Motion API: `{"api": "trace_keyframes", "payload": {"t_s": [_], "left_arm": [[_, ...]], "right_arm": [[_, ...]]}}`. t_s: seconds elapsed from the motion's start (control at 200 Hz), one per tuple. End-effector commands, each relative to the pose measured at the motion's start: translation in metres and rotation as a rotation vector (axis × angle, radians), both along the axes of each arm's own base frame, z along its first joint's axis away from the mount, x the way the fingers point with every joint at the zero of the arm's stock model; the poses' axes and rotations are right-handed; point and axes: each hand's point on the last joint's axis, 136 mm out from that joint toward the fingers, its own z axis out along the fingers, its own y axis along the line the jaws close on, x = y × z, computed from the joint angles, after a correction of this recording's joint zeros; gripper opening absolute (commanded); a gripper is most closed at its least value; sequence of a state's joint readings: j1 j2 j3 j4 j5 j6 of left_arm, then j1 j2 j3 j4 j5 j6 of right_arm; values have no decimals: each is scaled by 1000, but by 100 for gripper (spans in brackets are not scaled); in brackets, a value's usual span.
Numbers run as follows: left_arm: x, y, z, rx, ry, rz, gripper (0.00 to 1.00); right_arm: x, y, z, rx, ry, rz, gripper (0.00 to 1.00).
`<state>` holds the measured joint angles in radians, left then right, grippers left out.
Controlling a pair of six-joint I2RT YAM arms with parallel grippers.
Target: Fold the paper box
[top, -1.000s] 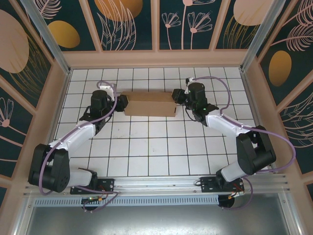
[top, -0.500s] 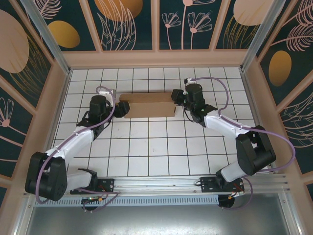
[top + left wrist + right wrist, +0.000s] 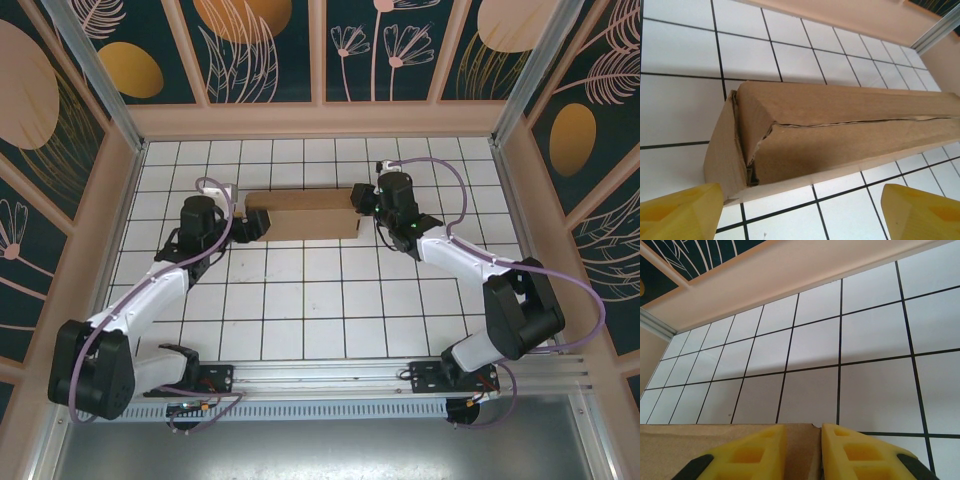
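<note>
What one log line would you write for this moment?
task: fold box | left tool: open, at box end | right tool: shut on box edge | box: lying on table

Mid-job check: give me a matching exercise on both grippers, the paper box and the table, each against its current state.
1. left gripper
2. right gripper
3. paper box
4. table

A. white tiles, black lines
B. closed on the box's right end
C. wide open, clear of the box
D. brown, folded up, lying towards the far side

Pairs: 1-C, 2-B, 3-D, 4-A
</note>
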<state>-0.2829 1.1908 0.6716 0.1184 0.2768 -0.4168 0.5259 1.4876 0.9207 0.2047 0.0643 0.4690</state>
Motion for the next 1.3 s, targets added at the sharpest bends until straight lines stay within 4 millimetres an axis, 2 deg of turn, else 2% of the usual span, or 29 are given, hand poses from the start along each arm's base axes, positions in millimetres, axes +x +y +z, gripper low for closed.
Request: {"api": "trace_keyframes", "payload": {"t_s": [0.0, 0.05, 0.1, 0.39, 0.465, 0.566, 0.751, 0.801, 1.026, 1.176, 1.296], "left_arm": [[-6, 2, 10, 0, -22, 2, 85], [-7, 3, 15, -3, -32, 12, 89], [-8, 3, 21, -9, -43, 11, 98], [-6, 14, 51, 29, -81, 61, 99], [0, 32, 52, 33, -79, 183, 99], [1, 46, 52, 53, -67, 266, 99], [-7, 45, 98, -64, -195, 270, 99], [-4, 48, 103, -75, -187, 295, 99], [16, 62, 84, -74, -30, 439, 99], [29, 48, 71, -130, 50, 414, 99], [35, 39, 71, -177, 48, 386, 98]], "right_arm": [[-9, -10, -19, -86, 56, -22, 25], [-9, -10, -19, -86, 55, -23, 25], [-9, -10, -20, -86, 56, -22, 25], [-10, -9, -23, -89, 60, -25, 26], [-9, -9, -23, -89, 62, -27, 26], [-9, -9, -25, -94, 66, -29, 26], [-10, -11, -26, -97, 67, -32, 26], [-10, -11, -26, -98, 67, -32, 26], [-12, -13, -29, -104, 70, -36, 26], [-11, -12, -29, -105, 72, -35, 26], [-11, -12, -28, -106, 71, -35, 26]]}}
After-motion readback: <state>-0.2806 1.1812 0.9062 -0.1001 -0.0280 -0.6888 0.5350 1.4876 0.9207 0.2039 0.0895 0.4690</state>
